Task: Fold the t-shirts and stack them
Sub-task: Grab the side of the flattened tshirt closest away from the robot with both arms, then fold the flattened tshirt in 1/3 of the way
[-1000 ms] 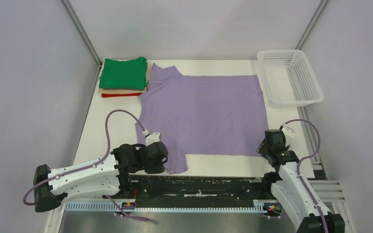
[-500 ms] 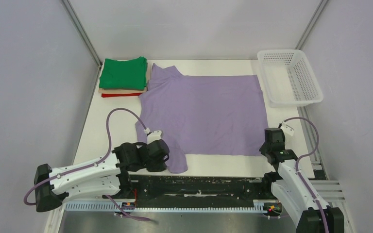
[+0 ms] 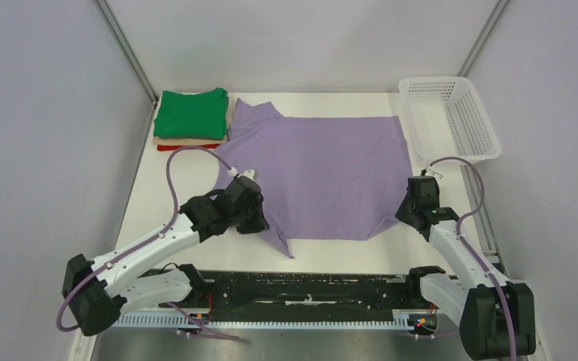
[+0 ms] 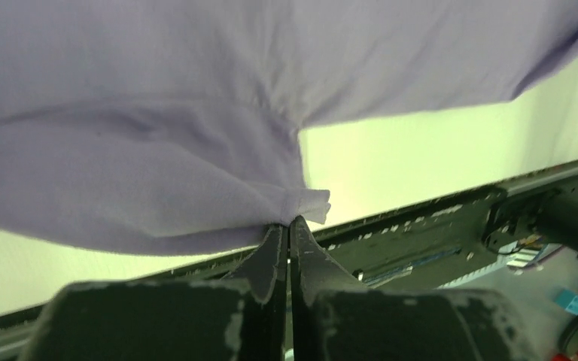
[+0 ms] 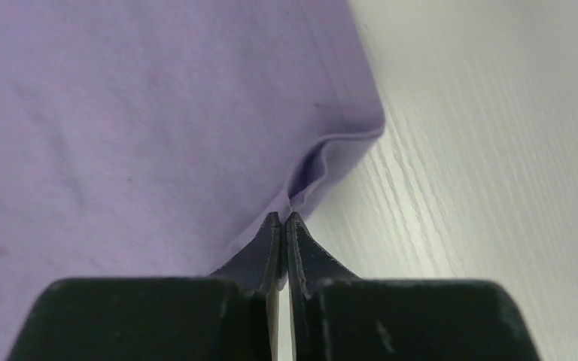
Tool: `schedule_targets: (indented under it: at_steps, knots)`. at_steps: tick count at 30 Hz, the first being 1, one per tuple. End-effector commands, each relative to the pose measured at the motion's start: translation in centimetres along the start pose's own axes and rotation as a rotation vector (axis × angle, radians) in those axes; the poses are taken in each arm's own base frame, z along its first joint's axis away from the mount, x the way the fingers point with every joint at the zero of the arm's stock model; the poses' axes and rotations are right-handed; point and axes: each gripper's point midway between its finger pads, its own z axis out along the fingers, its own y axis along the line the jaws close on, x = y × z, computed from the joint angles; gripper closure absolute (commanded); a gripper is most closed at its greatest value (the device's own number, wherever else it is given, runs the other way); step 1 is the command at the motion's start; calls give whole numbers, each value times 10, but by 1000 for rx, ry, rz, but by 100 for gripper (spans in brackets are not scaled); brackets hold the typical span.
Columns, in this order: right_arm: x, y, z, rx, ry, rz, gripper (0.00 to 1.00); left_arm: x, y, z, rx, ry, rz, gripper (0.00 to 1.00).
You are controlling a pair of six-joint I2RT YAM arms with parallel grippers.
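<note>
The left end effector (image 4: 289,222) and the right end effector (image 5: 282,216) each pinch the near edge of the purple shirt (image 3: 323,165), which is spread on the counter (image 3: 158,210). Lift both together, level, toward 12 o'clock, and match the edges. The folded shirts (image 3: 192,120) wait at 11 o'clock.

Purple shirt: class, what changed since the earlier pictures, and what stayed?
The right claw shut on the shirt at its near right corner. Both claws moved away from the bases, dragging its near edge. The left claw kept its grip; stack and basket unmoved.
</note>
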Motion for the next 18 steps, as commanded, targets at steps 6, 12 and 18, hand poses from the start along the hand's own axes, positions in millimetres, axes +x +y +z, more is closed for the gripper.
schedule_targets:
  at_steps: [6,12,18]
  knots:
    - [-69,41,-1,-80,-103,-27,98,-101,-14,-1,45,-185,40,98]
    - [-97,46,0,-42,-143,-42,97,-144,14,-8,-46,-312,9,98]
    - [-117,50,1,-19,-177,-42,96,-179,27,-25,-100,-437,7,98]
